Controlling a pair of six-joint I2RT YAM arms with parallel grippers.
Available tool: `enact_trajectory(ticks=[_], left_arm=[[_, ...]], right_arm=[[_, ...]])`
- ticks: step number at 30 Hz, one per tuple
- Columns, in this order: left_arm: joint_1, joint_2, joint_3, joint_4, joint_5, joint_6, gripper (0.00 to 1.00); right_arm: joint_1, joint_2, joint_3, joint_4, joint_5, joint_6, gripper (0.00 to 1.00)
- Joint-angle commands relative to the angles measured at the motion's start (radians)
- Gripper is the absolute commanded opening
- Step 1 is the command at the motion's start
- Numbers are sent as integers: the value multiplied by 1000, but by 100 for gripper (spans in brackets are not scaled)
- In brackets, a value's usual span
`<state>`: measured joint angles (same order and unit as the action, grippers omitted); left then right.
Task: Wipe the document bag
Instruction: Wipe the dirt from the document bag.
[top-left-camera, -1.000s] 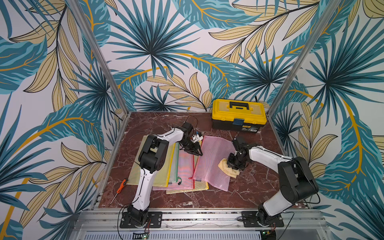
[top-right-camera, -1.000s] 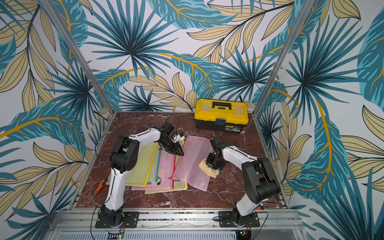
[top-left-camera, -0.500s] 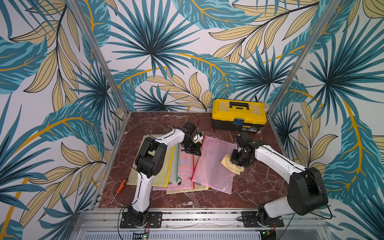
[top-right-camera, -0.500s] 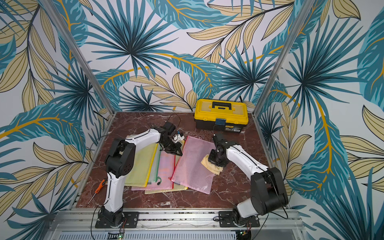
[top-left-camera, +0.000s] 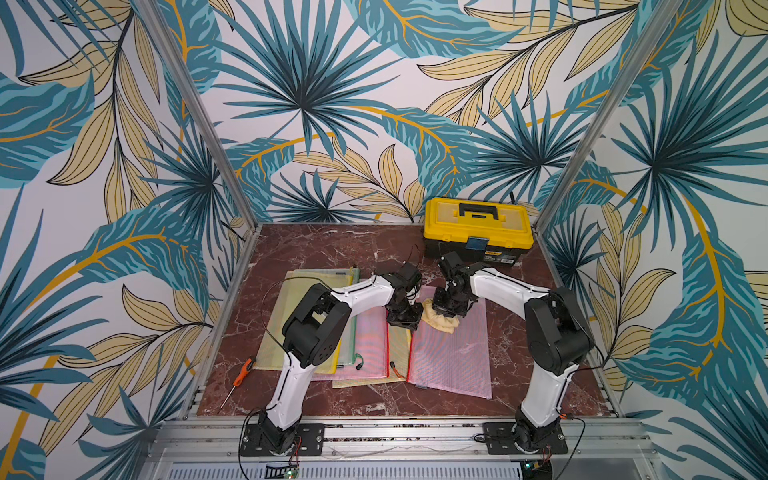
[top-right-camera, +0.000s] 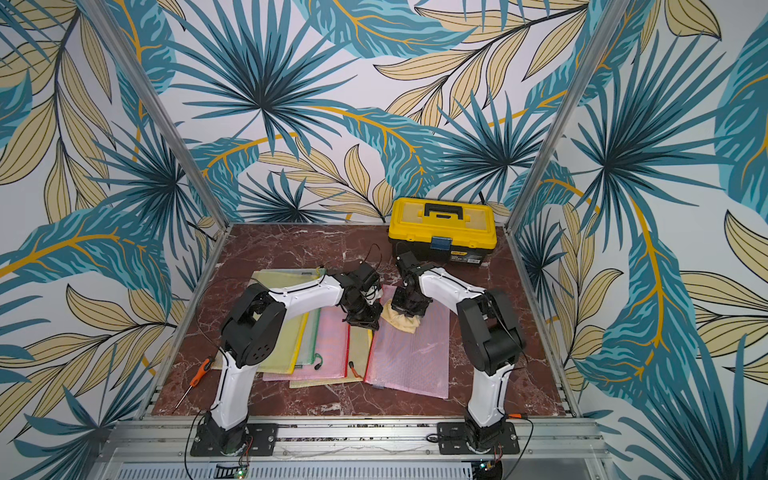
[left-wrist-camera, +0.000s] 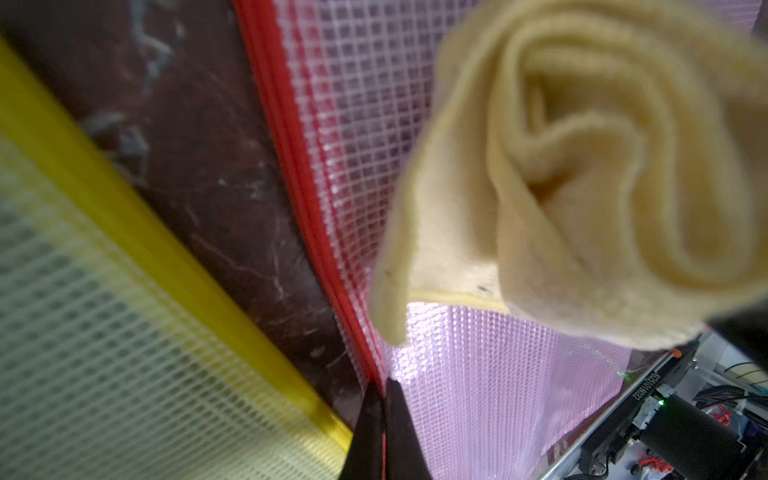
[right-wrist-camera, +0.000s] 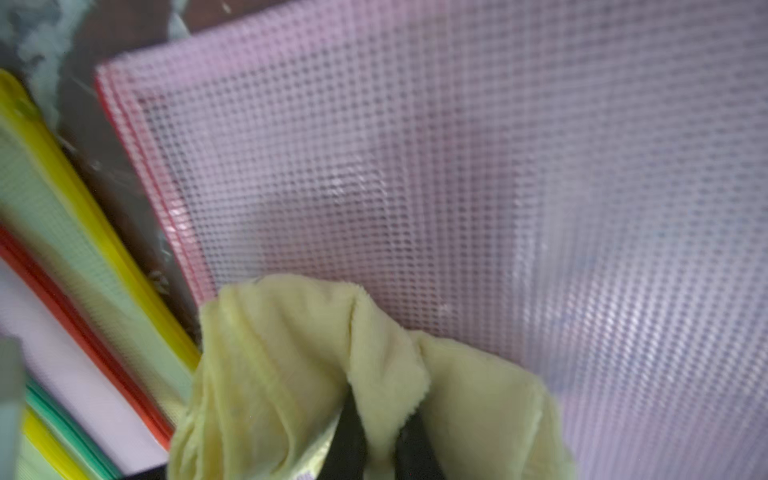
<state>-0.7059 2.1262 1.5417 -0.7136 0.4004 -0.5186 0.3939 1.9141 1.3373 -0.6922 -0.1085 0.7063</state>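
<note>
Pink grid-mesh document bag (top-left-camera: 453, 361), red zip edge. Pale yellow cloth (top-left-camera: 441, 325). Red-brown, white-veined marble tabletop (top-left-camera: 332, 249); yellow toolbox (top-left-camera: 478, 222), black handle.

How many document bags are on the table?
5: pink bag under the cloth; overlapping beside it, pale yellow bag, middle pink bag, green-zipped bag, yellow-zipped bag. Others may hide beneath.

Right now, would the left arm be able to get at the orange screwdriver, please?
Probably not yet: the left end effector is shut on the red edge of the pink bag. Nothing lies over the screwdriver, so after letting go it likely could.
</note>
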Motion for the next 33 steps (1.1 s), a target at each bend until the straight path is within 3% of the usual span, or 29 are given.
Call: enact_trajectory(ticks=[1, 6, 9, 11, 16, 23, 28, 33], left_arm=[[4, -52, -34, 26, -29, -29, 0], [3, -82, -81, 37, -42, -22, 0], [2, -92, -105, 48, -40, -24, 0], [1, -91, -116, 62, -36, -27, 0], [2, -81, -117, 78, -26, -34, 0], [3, -106, -135, 85, -29, -34, 0], [3, -123, -151, 87, -43, -41, 0], [3, -125, -151, 89, -46, -44, 0]], right_arm=[[2, 58, 79, -7, 20, -20, 0], [-90, 119, 54, -15, 51, -37, 0], [-183, 65, -5, -27, 61, -66, 0], [-217, 17, 1, -100, 142, -86, 0], [-169, -84, 12, -136, 136, -68, 0], [9, 133, 205, -70, 15, 9, 0], [-23, 156, 226, -79, 34, 1, 0], [-172, 47, 54, -90, 46, -53, 0]])
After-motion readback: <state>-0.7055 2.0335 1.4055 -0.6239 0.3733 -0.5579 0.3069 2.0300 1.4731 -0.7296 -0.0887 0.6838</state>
